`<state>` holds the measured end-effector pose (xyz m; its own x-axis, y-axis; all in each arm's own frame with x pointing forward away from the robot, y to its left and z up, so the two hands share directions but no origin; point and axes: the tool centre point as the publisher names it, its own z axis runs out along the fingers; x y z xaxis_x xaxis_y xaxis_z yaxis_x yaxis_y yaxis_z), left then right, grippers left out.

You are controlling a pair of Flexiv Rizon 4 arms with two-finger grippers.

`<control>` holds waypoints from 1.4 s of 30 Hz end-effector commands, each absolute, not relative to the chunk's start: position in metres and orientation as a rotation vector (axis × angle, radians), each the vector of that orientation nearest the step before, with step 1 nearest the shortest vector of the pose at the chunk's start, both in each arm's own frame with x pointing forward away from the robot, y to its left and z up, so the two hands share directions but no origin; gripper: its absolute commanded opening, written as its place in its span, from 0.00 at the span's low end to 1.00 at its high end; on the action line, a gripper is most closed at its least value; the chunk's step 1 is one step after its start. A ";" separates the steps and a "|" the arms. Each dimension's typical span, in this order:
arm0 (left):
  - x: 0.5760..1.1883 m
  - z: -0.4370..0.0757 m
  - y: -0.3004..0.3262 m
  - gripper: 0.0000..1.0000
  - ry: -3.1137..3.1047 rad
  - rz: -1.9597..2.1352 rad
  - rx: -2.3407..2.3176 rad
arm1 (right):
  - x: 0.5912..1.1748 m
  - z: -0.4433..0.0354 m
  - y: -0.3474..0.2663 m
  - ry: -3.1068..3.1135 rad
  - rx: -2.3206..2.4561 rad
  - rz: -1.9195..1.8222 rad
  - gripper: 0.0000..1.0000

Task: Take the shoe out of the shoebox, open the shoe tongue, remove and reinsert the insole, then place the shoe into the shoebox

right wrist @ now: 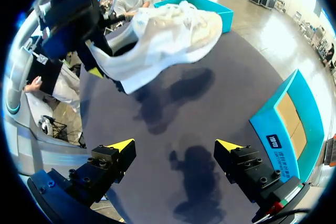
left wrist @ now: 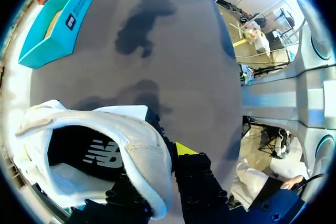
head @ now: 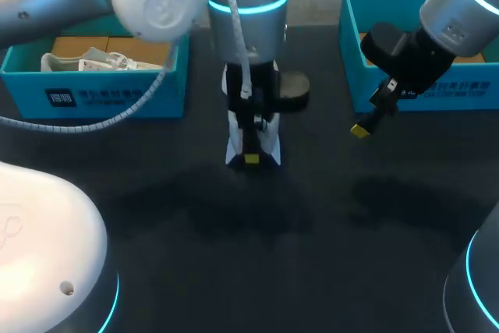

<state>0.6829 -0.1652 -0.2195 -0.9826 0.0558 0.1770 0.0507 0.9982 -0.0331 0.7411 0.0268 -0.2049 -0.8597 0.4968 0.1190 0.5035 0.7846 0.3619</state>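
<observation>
Yellow tips of the left gripper (left wrist: 160, 170) are clamped on the rim of the white shoe (left wrist: 105, 150) at its heel, one finger inside the opening and one outside. The shoe hangs clear of the dark surface (head: 327, 224) near the middle of the head frame, its shadow beneath it. From where I stand the right gripper (right wrist: 173, 145) is spread wide and holds nothing; it hovers at the right of that frame, in front of the right shoebox (head: 421, 91). A second shoebox (head: 101, 95) sits at upper left with another pale shoe (head: 86, 60) in it.

I'd say the taking-out is done and opening the tongue is next. That calls for the free gripper to come across to the laces and catch the tongue while the other holds the heel steady. The shoe's long axis runs up and down the head frame; the heel is toward the lower edge and the toe toward the upper, with the opening facing up as far as I can tell.
</observation>
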 end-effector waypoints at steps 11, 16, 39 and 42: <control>0.685 -0.183 -0.153 0.00 -3.011 0.027 -0.051 | 0.742 -0.205 0.027 -2.950 -0.828 -0.604 1.00; 0.685 -0.183 -0.153 0.00 -3.011 0.027 -0.051 | 0.742 -0.205 0.027 -2.950 -0.828 -0.604 1.00; 0.685 -0.183 -0.153 0.00 -3.011 0.027 -0.051 | 0.742 -0.205 0.027 -2.950 -0.828 -0.604 1.00; 0.685 -0.183 -0.153 0.00 -3.011 0.027 -0.051 | 0.742 -0.205 0.027 -2.950 -0.828 -0.604 1.00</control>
<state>0.6850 -0.1544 -0.1837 -0.9908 0.0340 0.1312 0.0319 0.9993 -0.0180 0.7411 0.0268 -0.2049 -0.8596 0.4968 0.1190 0.5035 0.7845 0.3619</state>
